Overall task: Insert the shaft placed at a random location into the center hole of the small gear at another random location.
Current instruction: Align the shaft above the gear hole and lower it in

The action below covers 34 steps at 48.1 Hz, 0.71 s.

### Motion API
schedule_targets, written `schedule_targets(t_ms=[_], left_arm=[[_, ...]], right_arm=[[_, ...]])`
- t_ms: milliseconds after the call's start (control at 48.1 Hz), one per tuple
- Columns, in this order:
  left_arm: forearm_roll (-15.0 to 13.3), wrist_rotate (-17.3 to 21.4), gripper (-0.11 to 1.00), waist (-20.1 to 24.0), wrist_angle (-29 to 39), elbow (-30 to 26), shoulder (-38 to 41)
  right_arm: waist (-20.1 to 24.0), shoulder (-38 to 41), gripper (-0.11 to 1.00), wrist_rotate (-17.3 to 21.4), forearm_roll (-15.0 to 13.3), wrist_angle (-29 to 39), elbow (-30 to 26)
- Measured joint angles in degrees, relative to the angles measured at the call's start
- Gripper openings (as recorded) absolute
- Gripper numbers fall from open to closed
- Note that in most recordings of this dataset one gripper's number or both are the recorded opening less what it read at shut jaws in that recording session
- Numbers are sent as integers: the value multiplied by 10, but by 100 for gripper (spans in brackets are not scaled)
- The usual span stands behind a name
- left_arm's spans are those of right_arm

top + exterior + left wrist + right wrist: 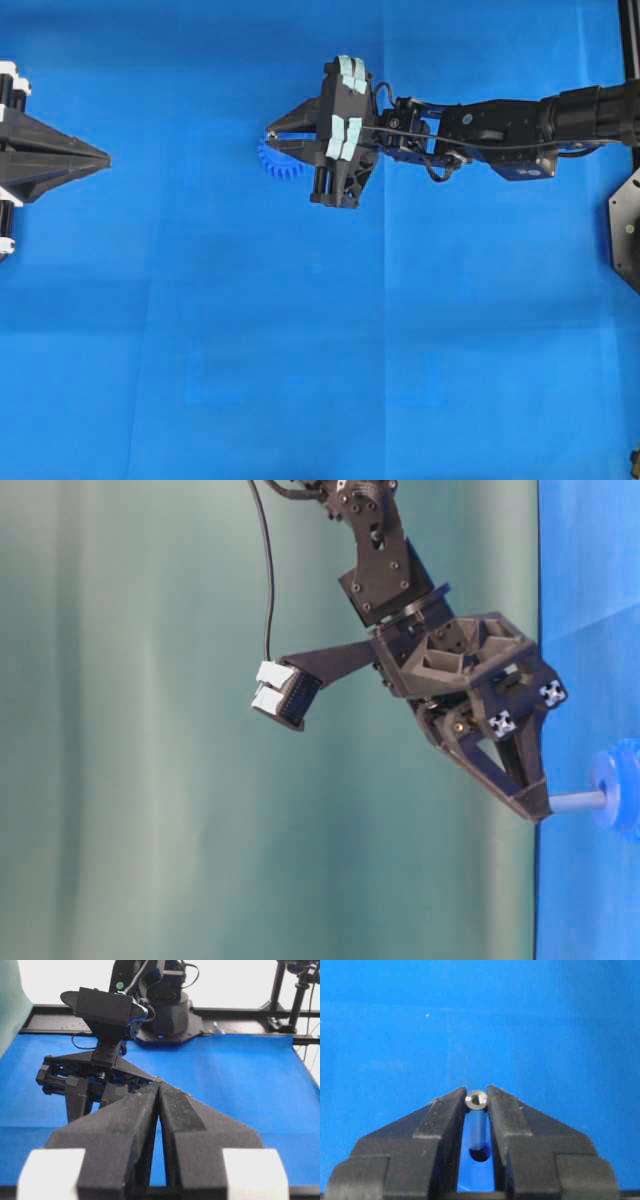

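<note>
My right gripper [272,130] is shut on the shaft [476,1100], a silvery pin held upright between the fingertips. In the right wrist view its lower end meets the dark center hole [480,1154]; how deep it sits I cannot tell. In the table-level view the shaft [578,802] spans from my fingertips [533,802] to the hub of the small blue gear [622,790]. From overhead the gear [275,165] lies on the cloth, partly hidden under the right gripper. My left gripper [100,158] is shut and empty at the far left, also seen in its wrist view [159,1085].
A blue cloth [300,350] covers the table. The right arm [500,125] reaches in from the right edge. A black frame post [629,40] and a mounting plate [625,230] stand at the right. A green curtain [150,730] is behind.
</note>
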Motion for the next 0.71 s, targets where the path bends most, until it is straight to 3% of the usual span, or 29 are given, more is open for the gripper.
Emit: schedule_targets(t_ms=[707], left_arm=[[0, 0, 0, 0, 0, 3, 0]], right_arm=[[-3, -31, 5, -10, -4, -3, 1]])
